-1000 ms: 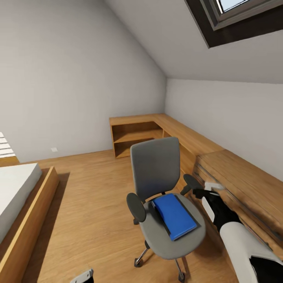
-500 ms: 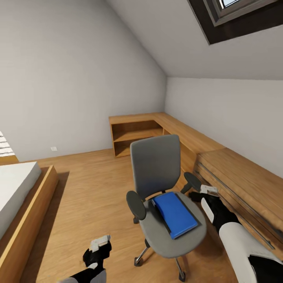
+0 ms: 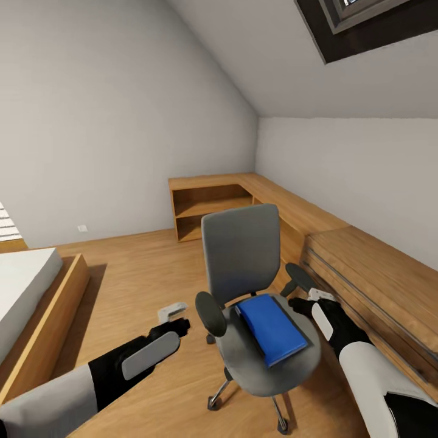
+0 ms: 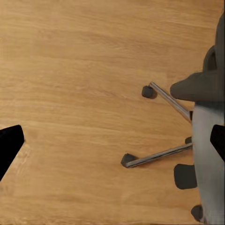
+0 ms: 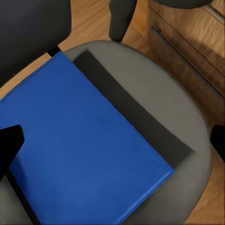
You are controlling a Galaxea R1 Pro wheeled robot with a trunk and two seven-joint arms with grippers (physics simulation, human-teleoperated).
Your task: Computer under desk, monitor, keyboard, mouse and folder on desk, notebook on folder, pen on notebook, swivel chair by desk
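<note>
Folder on swivel chair seat, directly below right gripper, jaws spread; left gripper farther, jaws spread.

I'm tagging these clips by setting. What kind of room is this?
Most likely an attic bedroom: a low wooden-framed bed against the wall, a skylight in the sloped ceiling, and a grey swivel chair on a wooden floor.

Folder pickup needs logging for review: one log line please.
folder on swivel chair | right gripper open above | left gripper open
</note>
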